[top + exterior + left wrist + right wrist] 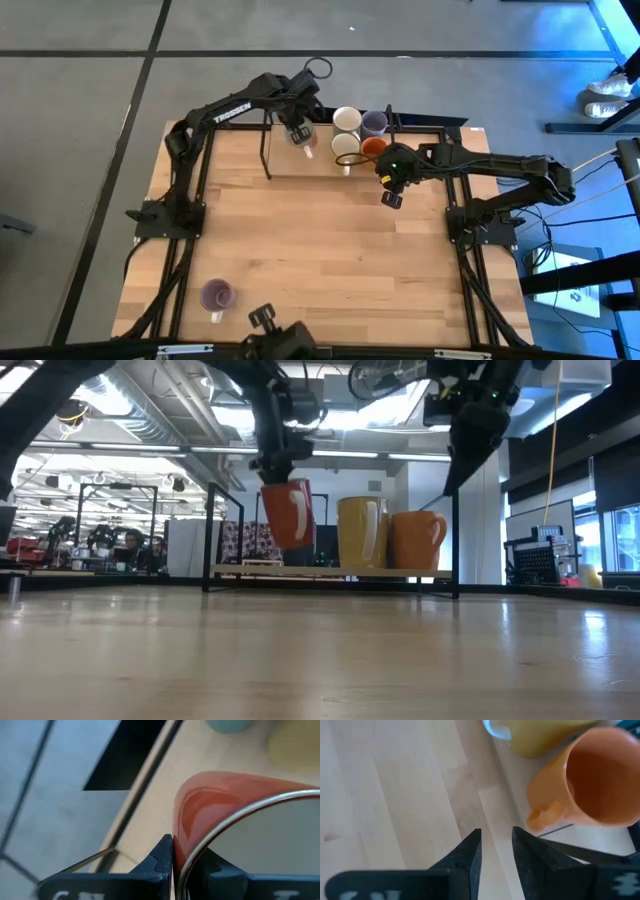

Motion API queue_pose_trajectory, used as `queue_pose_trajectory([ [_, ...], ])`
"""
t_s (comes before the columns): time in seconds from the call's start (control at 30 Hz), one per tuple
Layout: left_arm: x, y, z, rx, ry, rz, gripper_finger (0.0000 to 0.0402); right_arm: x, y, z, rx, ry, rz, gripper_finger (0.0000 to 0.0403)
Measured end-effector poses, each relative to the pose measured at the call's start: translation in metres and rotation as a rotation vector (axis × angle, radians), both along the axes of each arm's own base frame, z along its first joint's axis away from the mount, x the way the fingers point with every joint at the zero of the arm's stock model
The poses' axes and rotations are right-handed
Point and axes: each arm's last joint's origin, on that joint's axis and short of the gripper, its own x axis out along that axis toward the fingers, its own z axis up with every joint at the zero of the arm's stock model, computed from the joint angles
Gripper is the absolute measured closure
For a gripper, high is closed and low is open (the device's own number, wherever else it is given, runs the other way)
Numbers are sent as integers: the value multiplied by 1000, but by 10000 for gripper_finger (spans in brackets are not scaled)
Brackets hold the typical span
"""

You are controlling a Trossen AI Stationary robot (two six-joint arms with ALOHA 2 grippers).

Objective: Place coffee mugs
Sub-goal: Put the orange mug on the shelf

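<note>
My left gripper (300,135) is shut on a red mug (288,512) with a pale handle, holding it above the left part of a low black-framed shelf (330,571) at the table's far edge. On the shelf stand a teal mug (346,118), a lavender mug (374,122), a yellow mug (346,146) and an orange mug (373,148). My right gripper (391,196) hangs just near of the orange mug (590,780), fingers slightly apart and empty. A dark purple mug (216,294) stands on the table at the near left. My left gripper holds the red mug by its rim (186,851), one finger outside the wall and one inside. The fingers come from above, pointing down. The mug hangs below them, lifted clear of the shelf and a little tilted (290,520).
The shelf's thin black posts (266,150) and frame (456,540) stand around the mugs. The shelf's left half (300,165) is bare wood. The wide wooden tabletop (320,260) lies between the shelf and the near edge.
</note>
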Motion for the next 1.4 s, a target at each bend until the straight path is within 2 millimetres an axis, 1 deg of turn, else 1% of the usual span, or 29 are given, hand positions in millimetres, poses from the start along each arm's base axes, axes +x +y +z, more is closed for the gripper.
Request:
queue_pose_trajectory([
  [0.17,4,19,-20,-79,-8,23,381,0,-1,-3,1,2,-4,306],
  [0.27,6,31,-26,-119,-14,60,381,1,-1,-2,-2,-19,-2,306],
  [0.37,10,40,-30,-114,-19,72,381,3,-1,-1,9,-34,6,306],
  [0.53,18,50,-34,-126,-52,87,381,3,-1,-1,7,-41,6,306],
  [0.67,20,51,-38,-148,-57,89,376,3,-1,-1,8,-39,6,306],
  [0.93,24,51,-38,-139,-84,90,359,3,-1,-1,8,-39,6,306],
  [1.07,24,51,-38,-136,-82,81,340,3,-1,-1,8,-39,6,306],
  [1.27,25,53,-38,-118,-94,65,301,3,-1,-1,22,-43,-5,306],
  [1.4,26,54,-38,-101,-92,39,287,3,-1,-1,25,-44,-8,306],
])
